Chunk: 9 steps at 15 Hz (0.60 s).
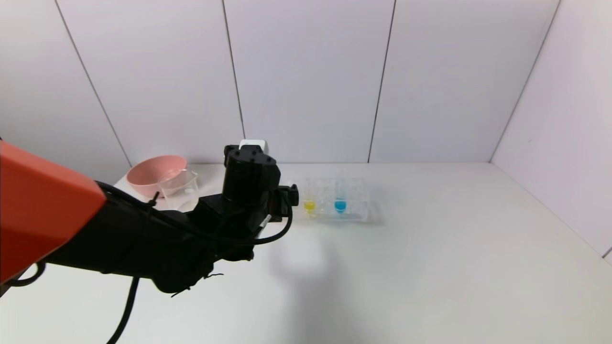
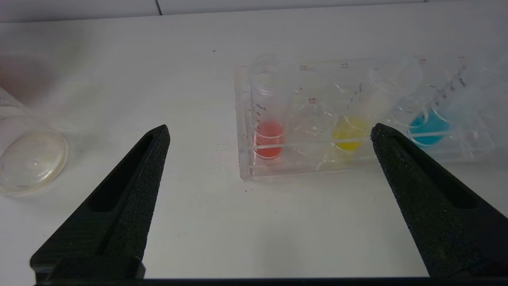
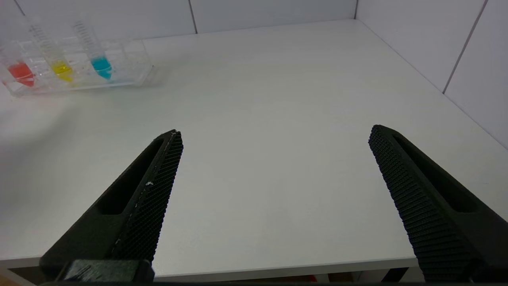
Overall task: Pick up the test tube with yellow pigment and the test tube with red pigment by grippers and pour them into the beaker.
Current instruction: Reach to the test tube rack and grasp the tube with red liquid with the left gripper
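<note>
The red-pigment test tube and the yellow-pigment test tube stand upright in a clear rack. The yellow tube also shows in the head view, where my left arm hides the red one. The beaker stands left of the rack, also in the left wrist view. My left gripper is open and empty, just short of the rack's left end, facing the red tube. My right gripper is open and empty over the table's near edge, far from the rack.
A blue-liquid tube stands in the rack right of the yellow one. A pink bowl sits behind the beaker at the back left. White wall panels close off the back and right of the white table.
</note>
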Available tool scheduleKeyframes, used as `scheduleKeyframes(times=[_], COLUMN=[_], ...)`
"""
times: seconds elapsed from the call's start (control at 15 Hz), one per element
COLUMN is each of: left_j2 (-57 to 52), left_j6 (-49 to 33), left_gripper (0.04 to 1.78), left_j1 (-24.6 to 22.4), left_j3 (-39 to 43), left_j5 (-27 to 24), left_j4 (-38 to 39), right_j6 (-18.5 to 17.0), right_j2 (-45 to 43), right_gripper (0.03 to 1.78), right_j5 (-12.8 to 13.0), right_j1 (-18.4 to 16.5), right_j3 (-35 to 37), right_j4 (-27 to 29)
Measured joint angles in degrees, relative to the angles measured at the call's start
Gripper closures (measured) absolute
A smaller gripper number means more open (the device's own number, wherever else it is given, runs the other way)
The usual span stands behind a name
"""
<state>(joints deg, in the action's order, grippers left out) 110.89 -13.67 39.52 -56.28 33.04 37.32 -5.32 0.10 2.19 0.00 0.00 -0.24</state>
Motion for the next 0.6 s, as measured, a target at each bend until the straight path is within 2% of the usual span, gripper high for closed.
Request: scheduleKeyframes(times=[0.07, 0.27, 0.6], left_j2=[2.47, 8.11, 13.46], left_j6=[0.88, 3.85, 4.49], left_gripper=[0.06, 0.06, 0.06], left_j1=[0.06, -0.11, -2.16], left_j3=[-1.49, -3.52, -6.73], left_j5=[2.33, 4.64, 5.11], left_j4=[1.96, 8.74, 13.51], right_j6=[-0.02, -0.02, 0.0], right_j2=[0.0, 0.0, 0.0], right_gripper=[0.1, 0.1, 0.1], right_j5=[-0.02, -0.02, 0.0], right_j1=[0.0, 0.0, 0.0], right_j3=[0.0, 0.0, 0.0], right_j4=[0.0, 0.0, 0.02])
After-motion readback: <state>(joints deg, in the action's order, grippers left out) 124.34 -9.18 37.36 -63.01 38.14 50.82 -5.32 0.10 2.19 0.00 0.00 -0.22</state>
